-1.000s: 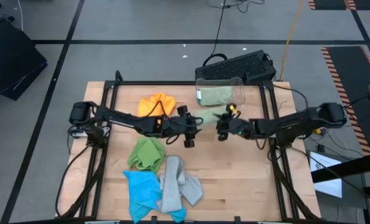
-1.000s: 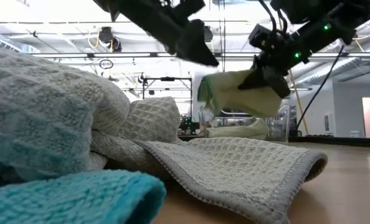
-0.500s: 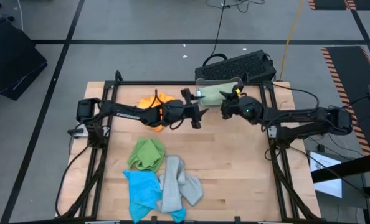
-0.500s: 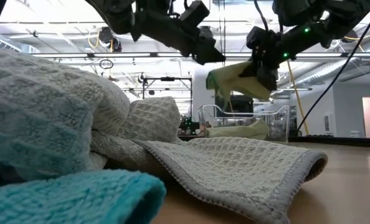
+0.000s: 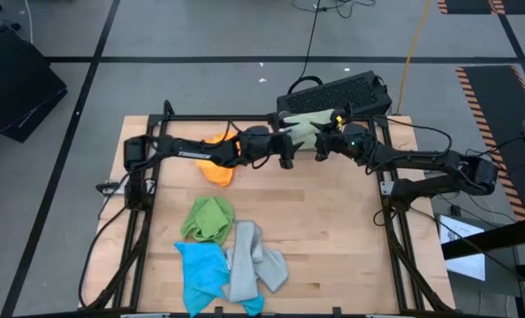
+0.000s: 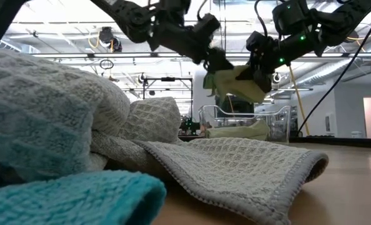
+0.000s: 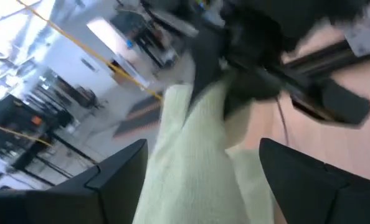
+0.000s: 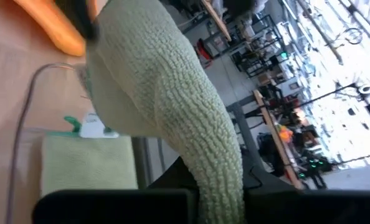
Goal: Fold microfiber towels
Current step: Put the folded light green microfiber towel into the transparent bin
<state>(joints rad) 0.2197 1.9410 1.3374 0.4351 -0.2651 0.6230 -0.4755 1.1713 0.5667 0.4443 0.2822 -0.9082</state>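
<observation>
A pale green towel (image 6: 235, 81) hangs in the air over the bin's near wall, with my right gripper (image 6: 258, 67) shut on it. My left gripper (image 6: 218, 62) is at the towel's other end, open, and the cloth (image 7: 191, 162) runs between its two fingers. The two grippers face each other at the table's far middle (image 5: 289, 152) (image 5: 321, 147). An orange towel (image 5: 216, 166) lies under the left arm. Bright green (image 5: 208, 218), blue (image 5: 201, 269) and grey (image 5: 255, 263) towels lie heaped near the front edge. My right gripper pinches the pale green towel between its two fingers, where the cloth (image 8: 225, 177) comes out of them. The fingers reach in roughly level from the table's right. The towel is bunched in several layers and is lifted clear of the table. My left gripper has the towel's other end between its open fingers. Whether they touch the cloth, I cannot tell.
The clear plastic bin (image 6: 245, 122) stands at the far edge with a folded pale green towel (image 8: 88, 165) inside. A black case (image 5: 342, 93) lies just beyond the table. The table's middle and right show bare wood (image 5: 333, 230).
Both grippers have moved toward the table's far edge, up to the bin. My right gripper carried the pale green towel along, clear of the table and slightly higher. My left gripper followed close beside the towel and has rolled a little.
</observation>
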